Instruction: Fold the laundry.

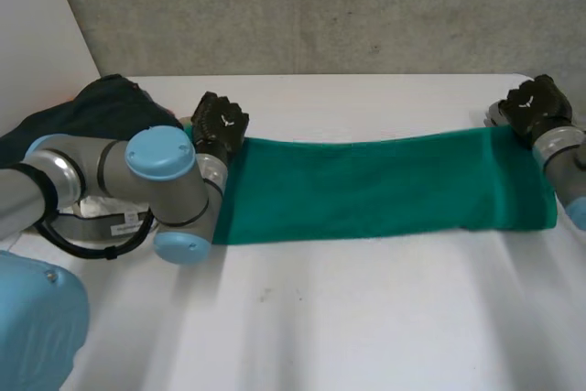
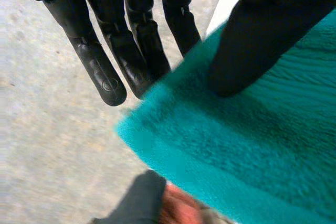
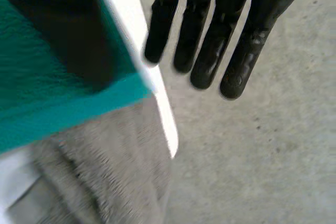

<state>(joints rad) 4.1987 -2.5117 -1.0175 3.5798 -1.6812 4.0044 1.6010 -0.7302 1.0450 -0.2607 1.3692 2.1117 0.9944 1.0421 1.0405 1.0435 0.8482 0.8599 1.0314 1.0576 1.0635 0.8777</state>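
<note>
In the head view, a green towel (image 1: pixel 385 185) is seen stretched as a long folded strip across the white table (image 1: pixel 366 318), nearer its far side. The left hand (image 1: pixel 218 125) is placed at the towel's far left corner and the right hand (image 1: pixel 534 107) at its far right corner, both with the knuckles turned up, so the finger positions cannot be read from here. A dark garment (image 1: pixel 101 107) is heaped at the table's left end, behind the left arm (image 1: pixel 160 171). A white label (image 1: pixel 128 224) is seen under that arm, but its print is too small to be read. A concrete wall (image 1: pixel 320 6) is seen behind the table.

In the left wrist view, the grip is made plain. The fingers (image 2: pixel 94 66) are held straight, some of them passing behind the towel's corner, while the thumb (image 2: pixel 262 35) is laid on top, so the corner is pinched between them. Past the corner, a dark cloth (image 2: pixel 136 203) and a red-orange cloth (image 2: pixel 176 208) are seen touching each other.

In the right wrist view, the fingers (image 3: pixel 220 40) are spread straight in front of the concrete wall (image 3: pixel 262 156), clear of the towel. Only the thumb (image 3: pixel 58 30) is laid over the towel near its corner. A grey cloth (image 3: pixel 105 177) is seen beside that corner, at the table's edge.
</note>
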